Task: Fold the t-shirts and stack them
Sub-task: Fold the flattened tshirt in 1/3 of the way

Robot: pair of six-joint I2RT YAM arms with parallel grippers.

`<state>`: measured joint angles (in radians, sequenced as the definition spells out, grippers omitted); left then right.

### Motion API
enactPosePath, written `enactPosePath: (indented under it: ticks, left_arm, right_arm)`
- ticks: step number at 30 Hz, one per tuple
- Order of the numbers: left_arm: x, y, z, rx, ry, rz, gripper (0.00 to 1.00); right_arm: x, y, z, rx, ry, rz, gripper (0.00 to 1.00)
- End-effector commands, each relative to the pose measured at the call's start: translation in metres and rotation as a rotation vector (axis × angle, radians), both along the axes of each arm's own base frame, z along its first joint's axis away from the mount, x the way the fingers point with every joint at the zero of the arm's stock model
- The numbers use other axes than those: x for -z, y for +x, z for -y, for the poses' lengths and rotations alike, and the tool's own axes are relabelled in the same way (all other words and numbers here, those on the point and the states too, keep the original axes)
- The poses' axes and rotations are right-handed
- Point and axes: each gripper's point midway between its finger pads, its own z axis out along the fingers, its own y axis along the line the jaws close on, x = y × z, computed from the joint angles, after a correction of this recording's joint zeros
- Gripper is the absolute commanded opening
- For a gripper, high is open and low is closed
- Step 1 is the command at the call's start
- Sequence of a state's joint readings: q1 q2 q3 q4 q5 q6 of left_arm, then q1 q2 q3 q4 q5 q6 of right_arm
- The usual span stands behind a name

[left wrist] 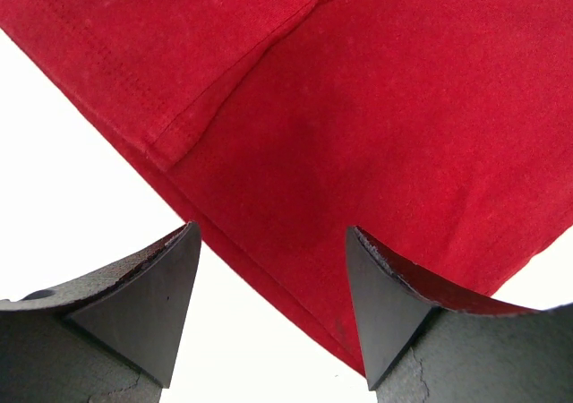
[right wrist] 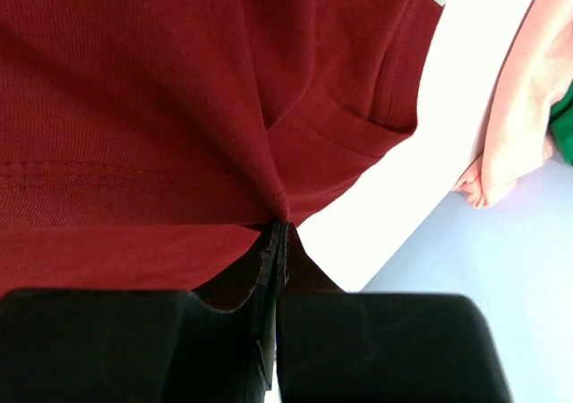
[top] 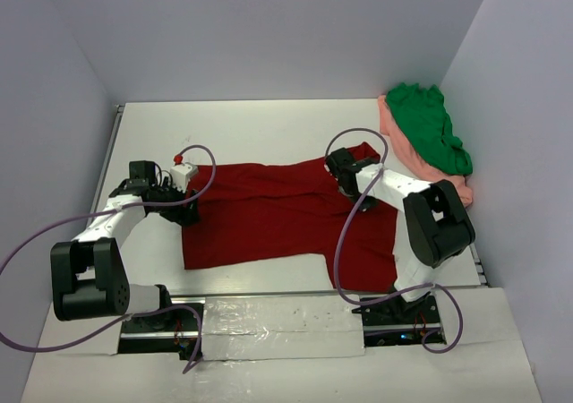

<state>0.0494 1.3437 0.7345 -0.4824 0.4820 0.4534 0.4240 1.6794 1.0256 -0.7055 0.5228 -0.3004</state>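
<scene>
red t-shirt (top: 269,215) spread, green (top: 430,125) (atop pink (top: 457,188)) bunched

White tabletop (top: 260,125) lying beneath both sets of jaws and reaching well beyond them; pale grey walls (top: 269,27) enclosing it on three sides; silvery taped strip (top: 282,318) behind the jaws, along the near edge.

Robot lab test cell here, white table (top: 260,130) boxed by bare lilac-grey walls (top: 269,36), left arm (top: 112,218) and right arm (top: 430,219) bolted at the table's near edge, purple cables (top: 343,237) trailing off them
</scene>
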Motion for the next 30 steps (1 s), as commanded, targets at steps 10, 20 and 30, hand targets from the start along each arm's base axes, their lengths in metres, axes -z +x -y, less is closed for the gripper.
enactPosePath:
  ticks: [10, 20, 30]
  left_arm:
    - [-0.013, -0.010, 0.015, 0.075, -0.075, 0.000, 0.75]
    - [-0.040, -0.053, 0.015, 0.282, -0.028, -0.008, 0.73]
    - [-0.024, -0.121, -0.011, 0.390, 0.104, -0.164, 0.77]
  right_arm:
    - [-0.010, 0.002, -0.034, -0.049, 0.221, 0.024, 0.35]
    - [-0.125, -0.003, -0.127, -0.352, 0.758, 0.250, 0.47]
    - [-0.118, -0.043, -0.102, -0.282, 0.730, 0.207, 0.51]
